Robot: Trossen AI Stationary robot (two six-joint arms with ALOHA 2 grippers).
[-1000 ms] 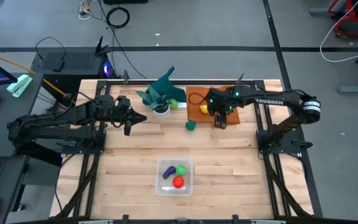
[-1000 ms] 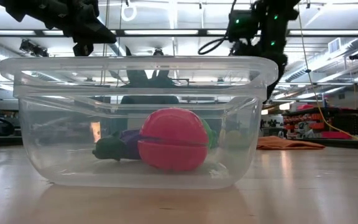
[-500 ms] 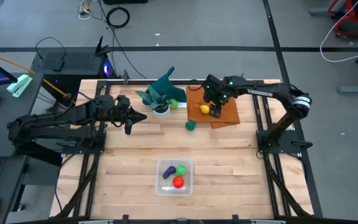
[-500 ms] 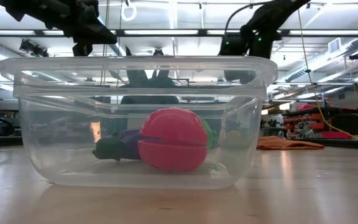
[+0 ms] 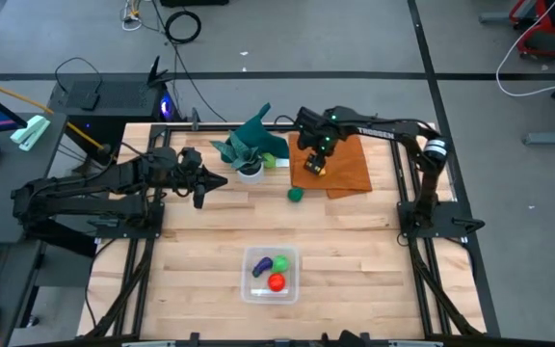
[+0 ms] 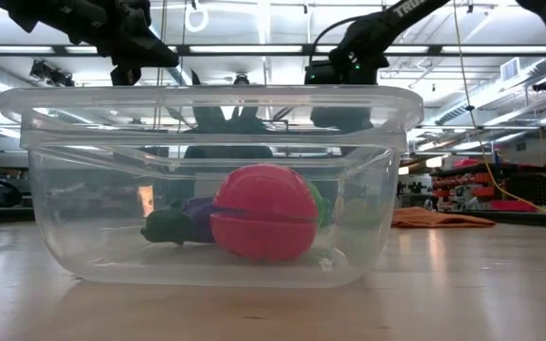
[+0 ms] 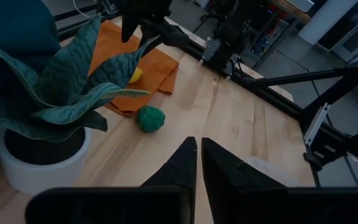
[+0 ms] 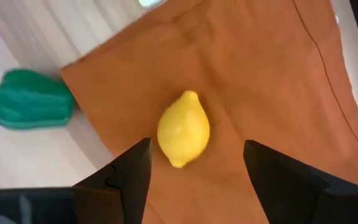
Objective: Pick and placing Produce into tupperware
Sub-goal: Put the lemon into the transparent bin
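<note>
The clear tupperware (image 5: 272,274) (image 6: 211,180) sits near the table's near edge. It holds the red piece (image 5: 277,281) (image 6: 263,224), the light green one (image 5: 280,262) and the purple one (image 5: 261,269). The yellow lemon (image 8: 183,137) (image 7: 134,75) lies on the orange cloth. The dark green pepper (image 5: 296,194) (image 8: 33,107) rests on bare wood by the cloth's corner. My right gripper (image 5: 314,166) (image 8: 196,148) hovers open above the lemon, fingers on either side of it and apart from it. My left gripper (image 5: 200,198) (image 7: 199,155) waits shut beside the plant.
A teal-leaved plant in a white pot (image 5: 251,149) stands left of the orange cloth (image 5: 347,166) (image 6: 439,219), close to the lemon. Bare wood lies between the cloth and the tupperware. Black arm frames run along both table sides.
My right gripper has travelled toward the table's left and slightly toward the far edge, from over the middle of the cloth to above the lemon, with its arm swinging round. The produce and the tupperware have stayed put.
</note>
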